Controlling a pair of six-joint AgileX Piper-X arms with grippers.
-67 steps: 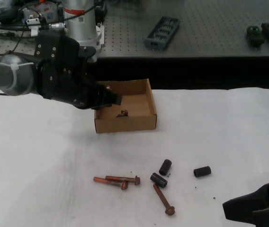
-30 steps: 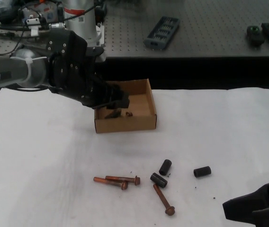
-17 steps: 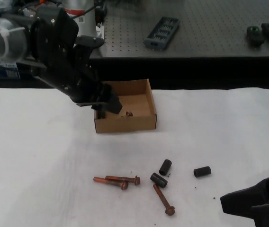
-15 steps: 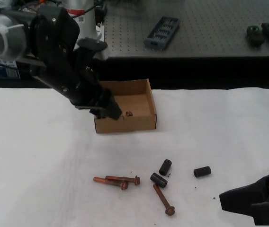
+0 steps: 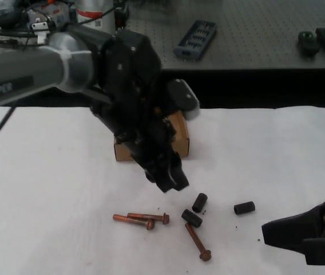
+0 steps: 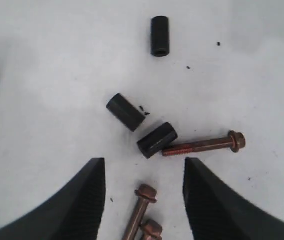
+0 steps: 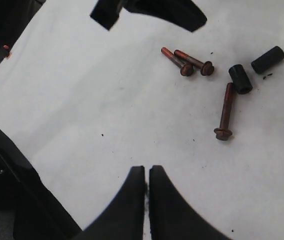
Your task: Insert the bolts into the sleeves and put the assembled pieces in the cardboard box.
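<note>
The right gripper (image 7: 146,172) sits near right, pressed together and empty. Three bolts (image 5: 141,219) and three sleeves (image 5: 191,217) lie loose on the cloth (image 5: 48,200) with the spread left gripper (image 6: 144,164) hovering close by, so three pairs look left to join. Farther back the arm (image 5: 122,74) hides the inside of the cardboard box (image 5: 182,146), with a grey rack (image 5: 195,38) beyond.

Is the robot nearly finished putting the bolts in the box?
Not nearly. Done: cannot tell, the left arm hides the inside of the cardboard box. In hand: nothing; the left gripper hangs open above the parts, and the right gripper is shut and empty. Left: three bolts and three sleeves lie loose on the cloth.
</note>
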